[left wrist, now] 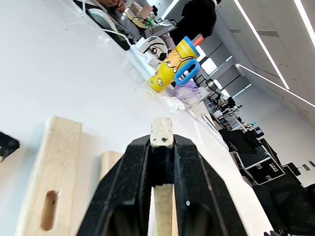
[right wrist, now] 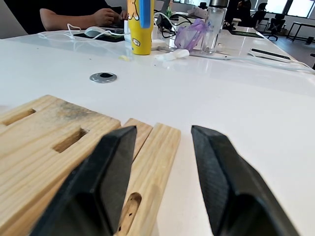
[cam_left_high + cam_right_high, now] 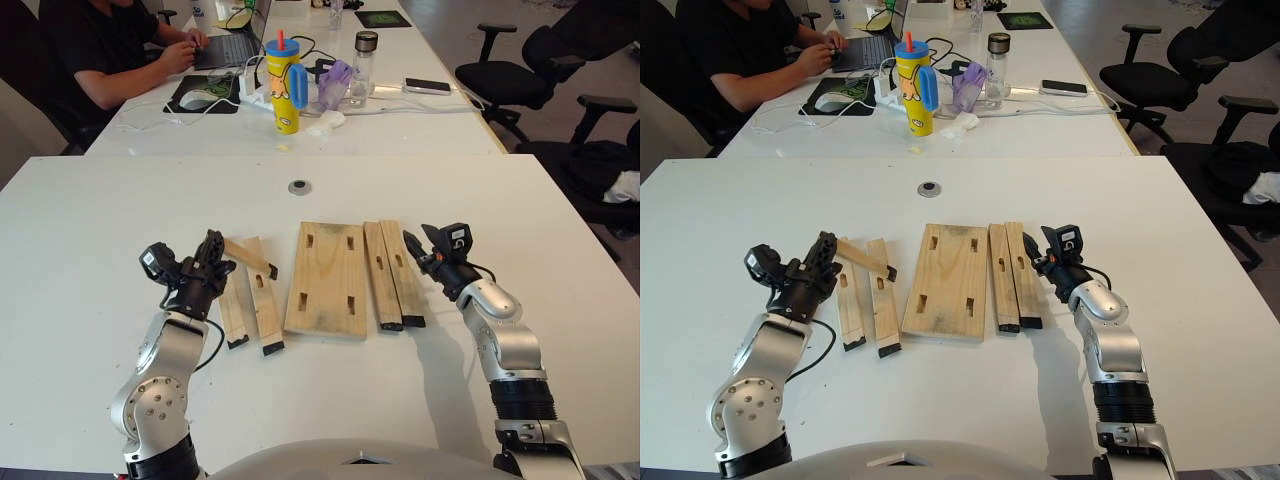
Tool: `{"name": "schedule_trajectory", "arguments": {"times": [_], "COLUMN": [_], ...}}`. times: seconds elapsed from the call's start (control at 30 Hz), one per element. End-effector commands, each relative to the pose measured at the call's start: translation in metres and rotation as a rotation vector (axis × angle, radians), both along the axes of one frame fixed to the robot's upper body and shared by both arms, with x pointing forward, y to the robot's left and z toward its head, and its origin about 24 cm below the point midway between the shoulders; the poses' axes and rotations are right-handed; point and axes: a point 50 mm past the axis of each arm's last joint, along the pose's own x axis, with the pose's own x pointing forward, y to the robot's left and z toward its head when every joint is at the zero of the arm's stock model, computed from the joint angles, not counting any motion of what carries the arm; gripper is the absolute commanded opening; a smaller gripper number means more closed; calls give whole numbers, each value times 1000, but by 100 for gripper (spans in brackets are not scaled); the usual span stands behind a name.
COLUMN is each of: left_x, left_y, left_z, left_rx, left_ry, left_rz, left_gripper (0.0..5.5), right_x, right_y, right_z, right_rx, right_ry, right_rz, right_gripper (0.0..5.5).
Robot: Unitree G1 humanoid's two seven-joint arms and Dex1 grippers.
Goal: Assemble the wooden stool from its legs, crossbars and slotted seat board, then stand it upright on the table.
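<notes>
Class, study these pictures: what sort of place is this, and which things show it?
Most likely a shared office or lab workroom: long white tables, black office chairs to one side, and a laptop in use on the far table.

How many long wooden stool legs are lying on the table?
4. The outer left leg and inner left leg lie side by side left of the seat board; inner right leg and outer right leg lie right of it. None looks hidden.
</notes>
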Motion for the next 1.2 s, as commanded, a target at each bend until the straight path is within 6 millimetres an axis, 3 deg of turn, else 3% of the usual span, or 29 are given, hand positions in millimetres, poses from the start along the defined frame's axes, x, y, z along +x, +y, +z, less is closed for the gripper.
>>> {"name": "schedule_trajectory", "arguments": {"times": [0.03,0.83,1.0,1.13,1.2], "left_x": [-3,-4,12,22,22], "left_y": [4,5,6,-6,-12], "left_z": [-4,-27,-25,-15,-19], "left_rx": [27,108,262,454,503], "left_ry": [13,96,134,117,145], "left_rz": [58,128,155,92,35], "left_gripper": [44,44,44,44,44], "right_x": [2,4,6,5,2], "right_y": [3,17,21,25,27], "right_z": [3,3,5,5,3], "right_rx": [-8,-2,0,8,14], "right_ry": [-1,21,22,26,31], "right_rz": [22,93,107,109,103], "right_gripper": [205,205,205,205,205]}}
